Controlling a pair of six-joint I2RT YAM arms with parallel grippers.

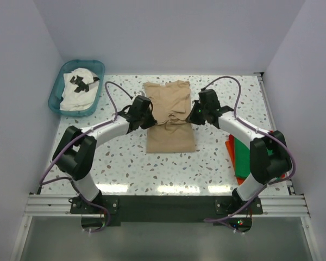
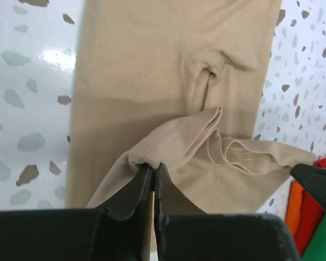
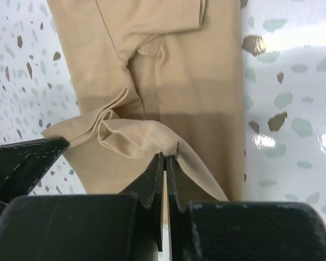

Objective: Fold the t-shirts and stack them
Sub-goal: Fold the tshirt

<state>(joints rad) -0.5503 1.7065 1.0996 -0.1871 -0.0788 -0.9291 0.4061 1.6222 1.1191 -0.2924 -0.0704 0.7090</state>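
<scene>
The tan t-shirt [image 1: 170,138] lies lengthwise in the middle of the table, part folded. My left gripper [image 1: 150,120] is shut on its left edge, and a pinch of tan cloth [image 2: 152,65] bunches at the tips [image 2: 154,165]. On the opposite edge my right gripper [image 1: 193,117] is shut on the same shirt [image 3: 195,81], cloth caught at the tips [image 3: 167,156]. The pinched fold hangs raised between the two grippers. A green t-shirt [image 1: 243,157] lies over a red-orange t-shirt [image 1: 230,148] at the table's right edge. The white t-shirt with black print [image 1: 79,89] sits in the basket.
A teal plastic basket [image 1: 60,87] stands at the back left corner. White walls close the table on three sides. The speckled tabletop [image 1: 119,157] shows bare in front of the tan shirt and to its left.
</scene>
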